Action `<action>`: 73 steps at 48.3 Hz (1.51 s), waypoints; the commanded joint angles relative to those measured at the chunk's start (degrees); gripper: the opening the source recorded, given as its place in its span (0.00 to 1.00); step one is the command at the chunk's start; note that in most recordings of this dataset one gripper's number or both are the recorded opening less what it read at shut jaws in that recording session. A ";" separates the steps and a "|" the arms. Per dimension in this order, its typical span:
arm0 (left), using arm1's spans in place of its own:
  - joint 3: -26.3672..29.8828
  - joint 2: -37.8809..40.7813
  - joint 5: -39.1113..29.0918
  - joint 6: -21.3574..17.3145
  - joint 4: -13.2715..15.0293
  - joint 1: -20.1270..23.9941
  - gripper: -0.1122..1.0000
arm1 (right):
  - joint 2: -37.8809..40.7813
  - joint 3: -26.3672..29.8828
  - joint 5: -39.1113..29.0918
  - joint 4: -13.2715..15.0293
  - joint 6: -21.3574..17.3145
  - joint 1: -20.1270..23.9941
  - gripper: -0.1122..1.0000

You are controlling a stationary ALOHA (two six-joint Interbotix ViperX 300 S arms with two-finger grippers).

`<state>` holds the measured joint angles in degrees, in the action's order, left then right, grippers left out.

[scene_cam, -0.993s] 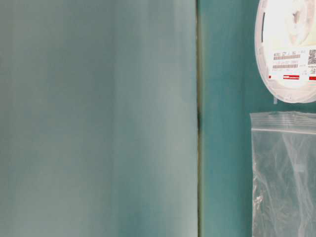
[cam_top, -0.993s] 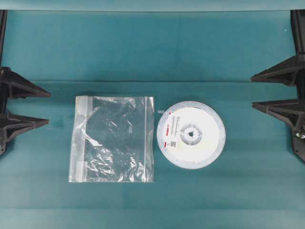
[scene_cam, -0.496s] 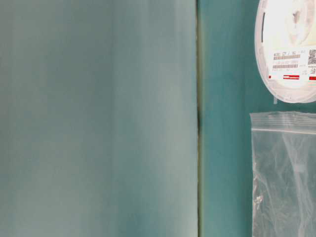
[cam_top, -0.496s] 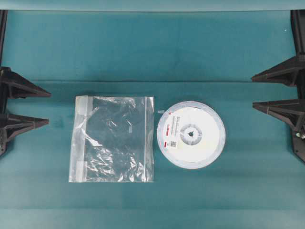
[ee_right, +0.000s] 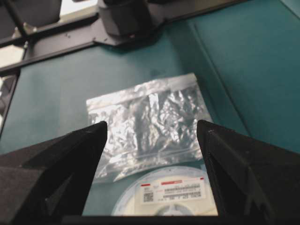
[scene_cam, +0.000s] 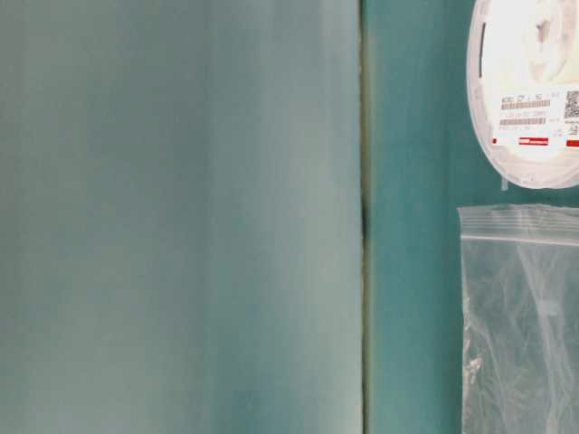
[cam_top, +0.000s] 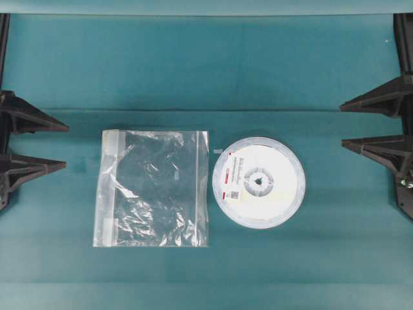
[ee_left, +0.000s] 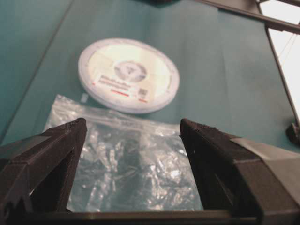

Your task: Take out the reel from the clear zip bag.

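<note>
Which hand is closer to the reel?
Right. The right hand sits open at the right edge, with bare mat between it and the reel. The left hand is at the left edge, beyond the bag.

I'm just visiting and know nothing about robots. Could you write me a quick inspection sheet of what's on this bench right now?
Surface: teal table, a seam running across it.
Job's things: reel lies flat outside the clear zip bag, beside its right edge; the bag looks empty and crinkled.
Clutter: small pale scrap between bag and reel.
Grippers: left gripper and right gripper both open, holding nothing, at the table's sides, away from both items.
Cables: nothing seen.
Surroundings: black frame parts at the far edge in the right wrist view.
</note>
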<state>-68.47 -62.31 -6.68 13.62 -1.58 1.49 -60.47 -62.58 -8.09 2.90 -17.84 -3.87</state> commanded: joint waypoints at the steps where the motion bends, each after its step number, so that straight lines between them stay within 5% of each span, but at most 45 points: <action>1: 1.41 0.53 0.35 0.00 -0.18 -0.09 0.89 | 0.18 0.35 0.53 0.00 0.53 0.09 0.93; 73: 1.41 0.44 0.35 0.00 -0.18 -0.09 0.89 | 0.09 0.44 1.14 -0.09 0.44 0.09 0.93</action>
<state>-68.47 -62.31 -6.68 13.54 -1.58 1.49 -60.64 -62.67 -7.29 2.81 -17.84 -3.87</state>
